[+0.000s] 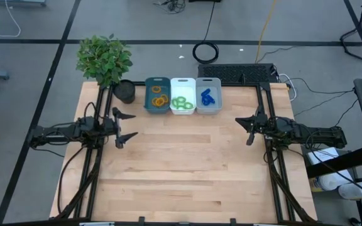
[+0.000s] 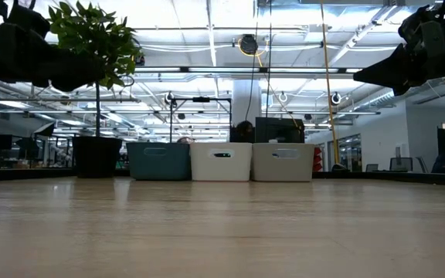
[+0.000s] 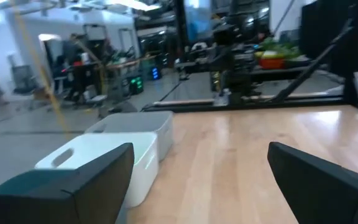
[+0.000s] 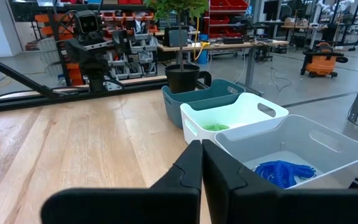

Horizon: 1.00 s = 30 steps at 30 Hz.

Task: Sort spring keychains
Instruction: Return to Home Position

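Keychains (image 1: 181, 103), sorted by colour in the bins (image 1: 183, 80), look light, springy and snag-prone, best pinched across one coil; left gripper (image 1: 126, 125) gapes wide, right gripper (image 4: 201, 146) is closed, empty

no readable text, labels, or signs

Left arm (image 1: 68, 132) lies level over the table's (image 1: 181, 176) left edge, left gripper (image 1: 129, 125) spread wide. Right arm (image 1: 307, 133) mirrors it at the table's right edge, right gripper (image 4: 201, 155) pressed closed.
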{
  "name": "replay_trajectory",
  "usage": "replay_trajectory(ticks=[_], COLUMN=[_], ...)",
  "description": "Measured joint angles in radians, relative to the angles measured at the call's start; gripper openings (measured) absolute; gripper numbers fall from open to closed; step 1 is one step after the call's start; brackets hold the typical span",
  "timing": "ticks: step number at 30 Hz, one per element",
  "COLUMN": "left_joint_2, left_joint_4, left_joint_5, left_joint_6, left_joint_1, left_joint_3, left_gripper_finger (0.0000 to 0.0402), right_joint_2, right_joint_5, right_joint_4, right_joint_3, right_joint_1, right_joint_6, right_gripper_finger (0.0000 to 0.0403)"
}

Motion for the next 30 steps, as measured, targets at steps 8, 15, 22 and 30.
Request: replay_trajectory(ticks=[8,15,22,30], left_joint_2=[0.046,0.078,0.086,0.087], left_joint_4=[-0.013,-0.009,0.059,0.058], left_joint_5=[0.107,0.099,0.089,0.091], left_joint_6=[0.061,0.076,0.072,0.070], left_joint_1=[0.028,0.091,0.104,0.104], left_joint_3=[-0.004,-0.006,-0.009,-0.009], left_gripper_finger=[0.0379,0.0379,0.0379,0.0379], right_joint_2=[0.000,0.000,0.000,0.000], right_joint_5=[0.000,0.000,0.000,0.000], right_joint_4=[0.000,0.000,0.000,0.000], right_joint_3=[0.000,0.000,0.000,0.000], right_joint_1=[0.000,0.000,0.000,0.000], right_joint_6=[0.000,0.000,0.000,0.000], right_gripper_finger=[0.0000,0.0000,0.0000,0.0000])
